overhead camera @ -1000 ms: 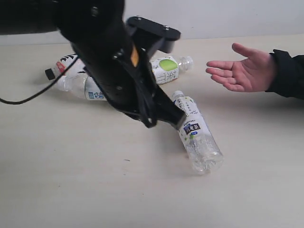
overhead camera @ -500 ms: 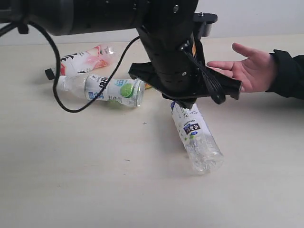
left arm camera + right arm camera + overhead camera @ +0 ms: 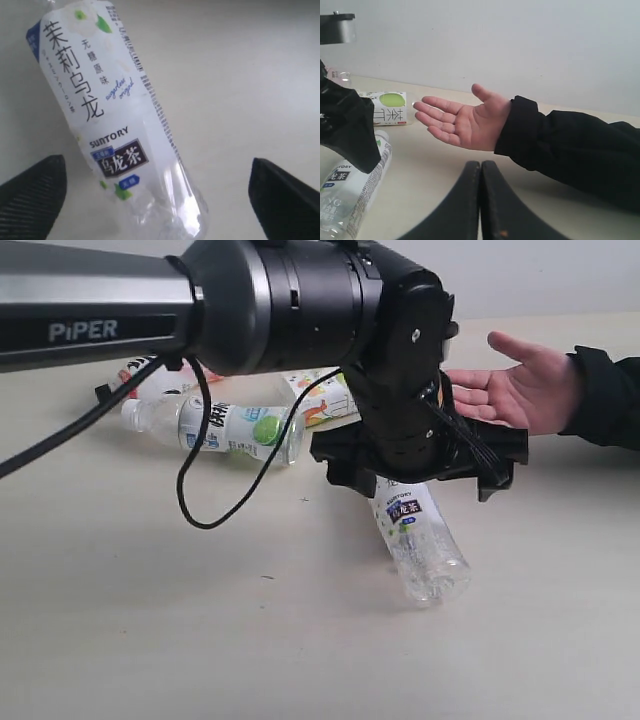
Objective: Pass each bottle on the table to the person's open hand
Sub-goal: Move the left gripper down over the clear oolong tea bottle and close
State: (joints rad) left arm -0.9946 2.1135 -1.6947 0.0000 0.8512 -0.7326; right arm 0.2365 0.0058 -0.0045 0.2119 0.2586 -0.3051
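The white-navy bottle (image 3: 422, 540) (image 3: 100, 115) lies on its side on the table (image 3: 150, 620), cap end under my left arm. My left gripper (image 3: 417, 480) (image 3: 159, 200) is open just above it, one finger on each side of its body, apart from it. One green-spotted bottle (image 3: 240, 428) lies behind at the left. Another green-spotted bottle (image 3: 325, 400) (image 3: 390, 107) is partly hidden by the arm. Only a sliver of the pink-red bottle (image 3: 145, 380) shows. The person's open hand (image 3: 515, 390) (image 3: 465, 122) waits palm up at the right. My right gripper (image 3: 480, 165) is shut and holds nothing.
A black cable (image 3: 190, 510) loops down from my left arm over the table. The person's black sleeve (image 3: 610, 395) rests along the right edge. A pale wall (image 3: 520, 40) stands behind the table.
My left arm has swung right, away from the back bottles, and come down over the white-navy bottle with its fingers spread. The hand and the bottles have stayed put.
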